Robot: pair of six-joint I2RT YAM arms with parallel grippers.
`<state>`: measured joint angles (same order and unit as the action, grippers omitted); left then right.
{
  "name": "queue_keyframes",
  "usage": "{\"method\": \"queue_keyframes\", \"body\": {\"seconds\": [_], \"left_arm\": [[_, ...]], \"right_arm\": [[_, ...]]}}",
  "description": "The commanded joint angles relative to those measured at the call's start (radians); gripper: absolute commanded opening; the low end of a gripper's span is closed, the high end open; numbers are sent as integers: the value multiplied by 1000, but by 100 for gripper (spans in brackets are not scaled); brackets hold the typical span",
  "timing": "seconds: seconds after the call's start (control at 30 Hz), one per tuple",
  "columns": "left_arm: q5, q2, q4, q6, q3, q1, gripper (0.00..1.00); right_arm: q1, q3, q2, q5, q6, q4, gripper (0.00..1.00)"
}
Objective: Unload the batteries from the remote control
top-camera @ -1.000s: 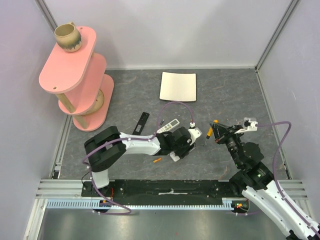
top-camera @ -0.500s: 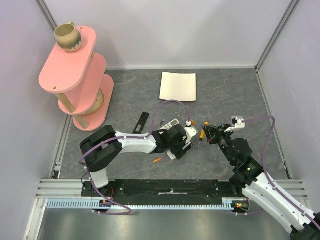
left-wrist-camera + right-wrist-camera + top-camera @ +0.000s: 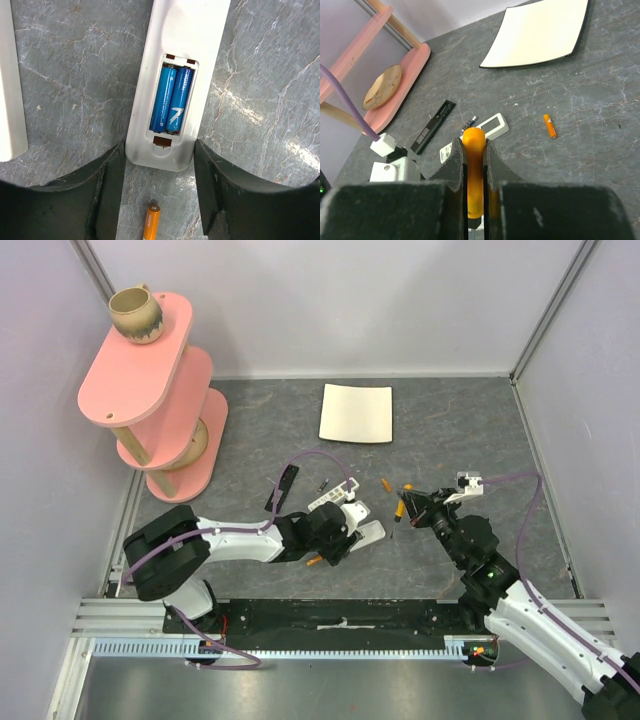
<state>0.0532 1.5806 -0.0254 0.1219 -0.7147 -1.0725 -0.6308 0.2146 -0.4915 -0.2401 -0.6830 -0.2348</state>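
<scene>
White remote control point(image 3: 185, 30) lies bay-up on the grey table point(image 3: 260, 75), its near end between the fingers point(image 3: 107, 190) of my L gripper point(image 3: 159, 146). The jaws stand apart, tight beside both edges, and I can't tell if they're pinching. Two blue batteries point(image 3: 172, 100) sit side by side in the bay just ahead of my fingertips, long axes running straight away from me along the remote, while a loose orange cell point(image 3: 152, 225) lies behind that end, between my L fingers. L arm is the nearer one, stretched low w/ wrist looking down; R gripper point(image 3: 473, 146), clamped on an orange-handled tool point(image 3: 474, 175), hangs nearby, tool tip angled down.
</scene>
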Motion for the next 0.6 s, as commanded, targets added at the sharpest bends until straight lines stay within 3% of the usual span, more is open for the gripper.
{"method": "queue_keyframes", "body": {"seconds": [0.0,0.2,0.43,0.53,0.57], "left_arm": [[-12,32,42,64,38,-3,56],[2,76,30,16,-23,12,42],[-18,104,1,27,-72,78,36],[-27,101,-10,30,-72,85,39],[-36,101,-11,28,-66,85,52]], "right_arm": [[-1,-17,-36,21,-13,-98,0],[0,-34,-82,13,-1,-155,0],[0,-69,-212,24,17,-351,0],[0,-69,-303,36,17,-448,0],[2,-66,-349,42,17,-481,0]]}}
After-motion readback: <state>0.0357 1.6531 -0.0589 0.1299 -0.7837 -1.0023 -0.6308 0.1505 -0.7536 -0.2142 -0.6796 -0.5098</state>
